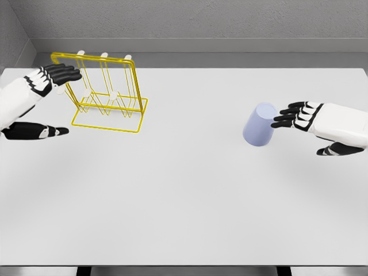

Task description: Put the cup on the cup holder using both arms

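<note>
Head view: pale lavender cup (260, 133) upside down, tapered; right hand (310, 123) spread beside it, holding nothing.

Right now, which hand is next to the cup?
The right hand: its fingertips are at the lavender cup. The left hand is at the yellow rack.

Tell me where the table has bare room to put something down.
The table is bare between the rack and the cup, and along the whole near edge. It is crowded at the rack by the left hand and around the cup by the right hand.
</note>
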Controlling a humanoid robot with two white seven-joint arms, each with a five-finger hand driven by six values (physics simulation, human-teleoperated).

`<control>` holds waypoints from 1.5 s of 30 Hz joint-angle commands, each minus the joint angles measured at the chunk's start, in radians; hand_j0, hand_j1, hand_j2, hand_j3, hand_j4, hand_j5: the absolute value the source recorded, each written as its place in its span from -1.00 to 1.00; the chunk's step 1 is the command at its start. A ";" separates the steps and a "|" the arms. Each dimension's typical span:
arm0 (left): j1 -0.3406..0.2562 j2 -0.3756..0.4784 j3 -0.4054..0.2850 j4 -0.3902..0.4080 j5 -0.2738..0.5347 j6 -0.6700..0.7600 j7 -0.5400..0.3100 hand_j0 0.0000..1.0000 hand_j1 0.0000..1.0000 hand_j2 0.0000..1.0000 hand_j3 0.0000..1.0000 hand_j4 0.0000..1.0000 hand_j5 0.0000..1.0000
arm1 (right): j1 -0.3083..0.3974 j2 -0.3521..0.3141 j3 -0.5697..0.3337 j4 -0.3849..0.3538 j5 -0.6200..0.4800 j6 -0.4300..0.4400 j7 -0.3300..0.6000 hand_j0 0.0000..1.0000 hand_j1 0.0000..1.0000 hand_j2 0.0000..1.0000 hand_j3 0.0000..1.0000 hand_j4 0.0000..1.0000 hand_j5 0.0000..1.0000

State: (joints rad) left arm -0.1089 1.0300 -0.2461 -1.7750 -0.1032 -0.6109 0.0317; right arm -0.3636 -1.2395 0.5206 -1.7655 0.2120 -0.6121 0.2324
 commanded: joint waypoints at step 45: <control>0.052 -0.013 -0.256 -0.006 0.399 0.000 0.002 1.00 1.00 1.00 1.00 1.00 1.00 | -0.543 0.351 0.407 0.354 0.188 0.001 0.285 1.00 1.00 1.00 1.00 1.00 1.00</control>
State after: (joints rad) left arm -0.0568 1.0166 -0.4947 -1.7820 0.2928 -0.6109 0.0334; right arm -0.9066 -0.9030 0.9105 -1.4320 0.3948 -0.6133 0.5126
